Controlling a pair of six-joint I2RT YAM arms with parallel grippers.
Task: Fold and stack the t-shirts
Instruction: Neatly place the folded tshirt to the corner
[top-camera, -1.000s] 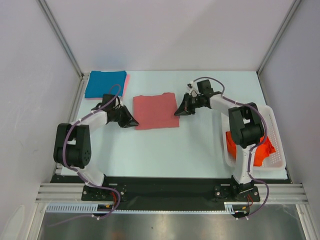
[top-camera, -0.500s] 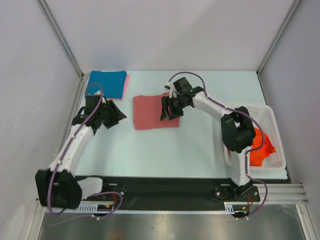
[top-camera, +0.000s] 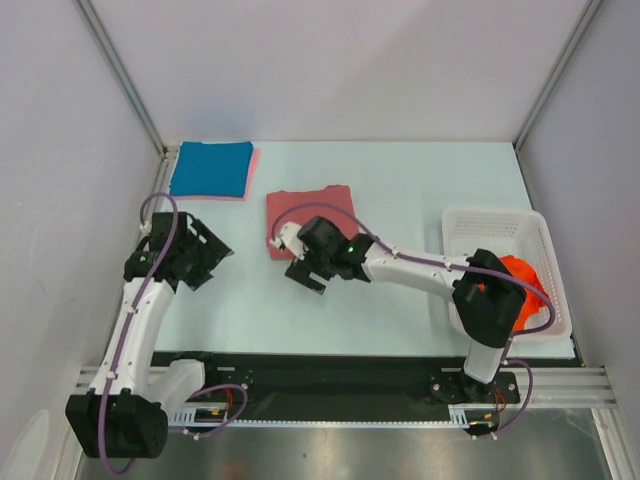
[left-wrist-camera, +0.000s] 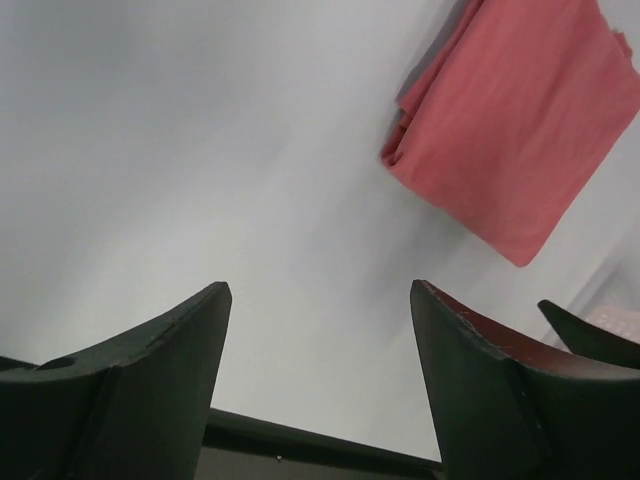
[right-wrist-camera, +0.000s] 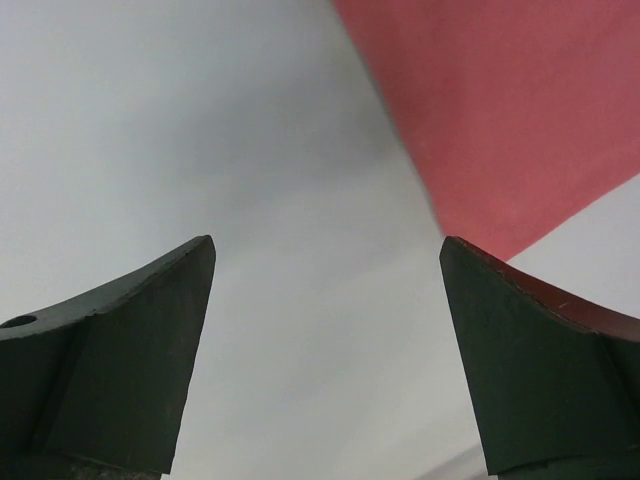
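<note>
The dusty salmon-red t-shirt lies folded into a flat rectangle near the middle of the table, and its near edge is partly hidden under the right arm, which reaches across from the right side. In the left wrist view the same shirt sits up and to the right, its stacked folded edges showing along one side. In the right wrist view one of its corners fills the upper right.

The right tool hangs just past the shirt's near left corner, jaws spread wide with only bare table between them. The left tool is off to the shirt's left, apart from it, also spread and holding nothing.

At the far left corner the teal-blue t-shirt lies folded on the light pink t-shirt, which shows only as a thin border. An orange-red t-shirt is bunched in the white basket on the right
</note>
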